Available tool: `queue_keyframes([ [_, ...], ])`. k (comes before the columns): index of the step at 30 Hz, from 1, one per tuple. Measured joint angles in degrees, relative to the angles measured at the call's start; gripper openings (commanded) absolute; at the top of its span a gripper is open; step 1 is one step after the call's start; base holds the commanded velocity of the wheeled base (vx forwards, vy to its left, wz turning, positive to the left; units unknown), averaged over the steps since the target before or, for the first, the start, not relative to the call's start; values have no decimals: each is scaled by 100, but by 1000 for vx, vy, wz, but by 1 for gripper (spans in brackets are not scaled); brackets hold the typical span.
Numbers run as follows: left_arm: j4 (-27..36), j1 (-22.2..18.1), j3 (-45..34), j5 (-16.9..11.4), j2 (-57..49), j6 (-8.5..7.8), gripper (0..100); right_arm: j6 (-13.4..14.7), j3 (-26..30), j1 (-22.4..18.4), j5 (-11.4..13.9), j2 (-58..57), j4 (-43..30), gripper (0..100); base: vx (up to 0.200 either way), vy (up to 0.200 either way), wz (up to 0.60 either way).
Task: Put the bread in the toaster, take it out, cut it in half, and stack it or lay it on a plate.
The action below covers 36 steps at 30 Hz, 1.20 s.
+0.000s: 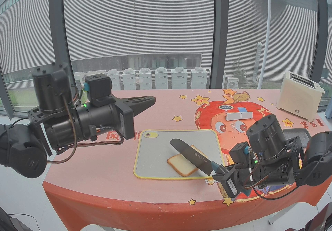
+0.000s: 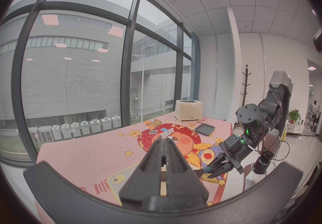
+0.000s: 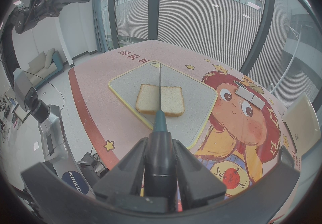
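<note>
Because the right gripper (image 3: 160, 141) is clamped on the handle of the knife (image 1: 191, 154), the cut falls to that arm, which is also the nearer one. The bread (image 1: 182, 165) lies flat on the board (image 1: 152, 154), just ahead of that gripper, on the board's near right part. The blade reaches out from the handle over the slice, its tip past the far crust and pointing toward the board's hole end. In the right wrist view the blade shows edge-on as a thin line crossing the slice about midway between its side crusts, so a straight press down looks set to give two like halves. Whether the edge touches the crumb I cannot tell. The slice seems whole. The left gripper (image 1: 151, 100), fingers together and holding nothing, hangs high over the table's left side, well apart from the board. The toaster (image 1: 299, 95) stands at the far right corner, with a dark plate (image 2: 204, 129) near it.
</note>
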State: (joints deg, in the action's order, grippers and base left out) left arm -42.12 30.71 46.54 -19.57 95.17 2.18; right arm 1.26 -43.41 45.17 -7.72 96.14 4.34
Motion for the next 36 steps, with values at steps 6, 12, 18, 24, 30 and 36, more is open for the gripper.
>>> queue_keyframes([
  [6, -573, 62, 177, -9, 535, 17, 0, -4, -5, 0, -2, 0, -5, 0, 0, 0, 0],
  [12, -1070, 296, 371, 27, 1204, 27, 0, -4, -5, 22, -11, 0, -2, 0, 0, 0, 0],
  [18, -1117, 586, 463, 132, 1514, 30, 0, 5, -2, 74, -20, -5, -2, 0, 0, 0, 0],
  [24, -1150, 675, 474, 361, 1615, 33, 0, 5, 13, 91, -27, -9, -2, 0, 0, 0, 0],
  [30, -1167, 705, 373, 411, 1637, 35, 0, 5, 22, 117, -49, -13, 1, 0, 0, 0, 0],
  [36, -1356, 719, 34, 471, 1587, 77, 0, 7, 24, 133, -101, -13, 1, 0, 0, 0, 0],
])
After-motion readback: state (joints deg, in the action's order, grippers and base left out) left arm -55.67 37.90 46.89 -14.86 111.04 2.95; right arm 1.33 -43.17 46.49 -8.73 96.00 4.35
